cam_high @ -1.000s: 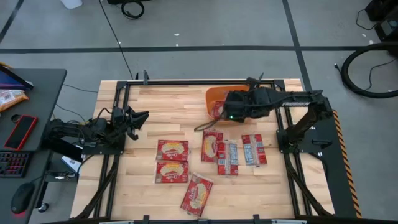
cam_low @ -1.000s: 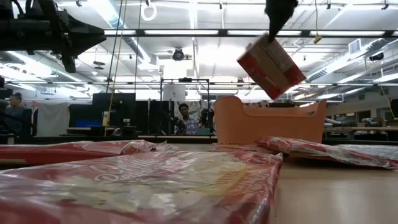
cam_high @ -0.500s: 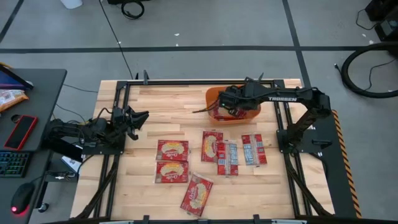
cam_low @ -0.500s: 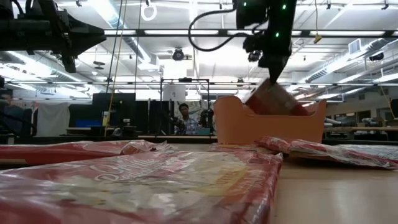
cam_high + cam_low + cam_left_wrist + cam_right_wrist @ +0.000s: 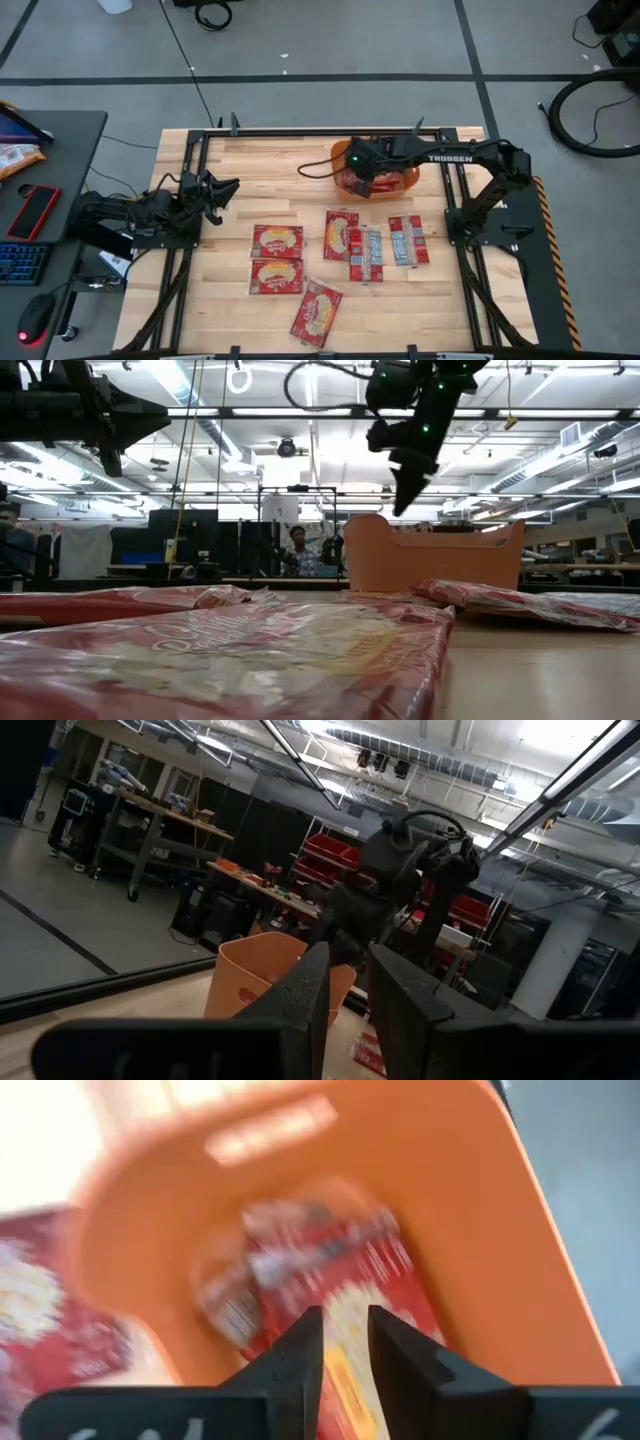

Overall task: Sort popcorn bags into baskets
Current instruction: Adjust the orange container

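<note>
Right gripper above tub, fingers near-closed, empty. Left gripper idle at 9 o'clock, nothing held. Bags at table centre, some in tub. Likely light, thin, slick, crushable; pinch short edge.

You have the tub at the table's far edge, right of centre, with packets lying inside it. The right gripper hangs above the tub's left part. Six popcorn bags lie nearer you, mid-table. The left gripper waits at the left edge.
</note>
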{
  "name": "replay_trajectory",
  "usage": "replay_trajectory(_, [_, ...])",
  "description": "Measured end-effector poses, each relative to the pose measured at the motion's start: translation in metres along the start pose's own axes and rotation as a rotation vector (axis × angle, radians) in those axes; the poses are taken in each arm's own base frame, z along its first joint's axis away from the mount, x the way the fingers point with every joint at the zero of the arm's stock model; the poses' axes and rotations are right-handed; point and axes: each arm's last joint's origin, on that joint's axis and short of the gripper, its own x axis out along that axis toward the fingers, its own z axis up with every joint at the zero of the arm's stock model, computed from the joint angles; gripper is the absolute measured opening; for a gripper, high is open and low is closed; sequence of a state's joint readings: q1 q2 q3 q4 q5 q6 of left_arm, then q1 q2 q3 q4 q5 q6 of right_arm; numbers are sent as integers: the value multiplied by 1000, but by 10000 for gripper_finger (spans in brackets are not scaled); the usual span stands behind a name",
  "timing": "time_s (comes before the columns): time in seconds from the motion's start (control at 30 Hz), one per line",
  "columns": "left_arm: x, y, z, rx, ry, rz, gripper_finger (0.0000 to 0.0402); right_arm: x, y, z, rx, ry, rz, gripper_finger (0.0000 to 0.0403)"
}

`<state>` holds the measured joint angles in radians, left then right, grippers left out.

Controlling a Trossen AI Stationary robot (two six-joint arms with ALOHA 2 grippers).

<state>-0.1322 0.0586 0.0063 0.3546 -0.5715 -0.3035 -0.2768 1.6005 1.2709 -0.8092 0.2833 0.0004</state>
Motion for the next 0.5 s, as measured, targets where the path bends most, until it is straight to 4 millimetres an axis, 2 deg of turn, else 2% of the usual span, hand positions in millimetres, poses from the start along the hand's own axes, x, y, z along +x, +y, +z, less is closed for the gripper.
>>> replay_trajectory(0.1, [0, 0, 0, 0, 0, 0, 73, 4, 2, 9, -48, -75, 21, 95])
replay_trajectory(0.2, [0, 0, 0, -1, -1, -1, 73, 16, 4, 13, -104, -80, 24, 94])
replay_trajectory(0.33, [0, 0, 0, 1, 1, 1, 73, 42, 8, 14, -159, -36, 60, 94])
replay_trajectory(0.5, [0, 0, 0, 1, 0, 2, 73, 74, 6, 19, -130, -45, 156, 94])
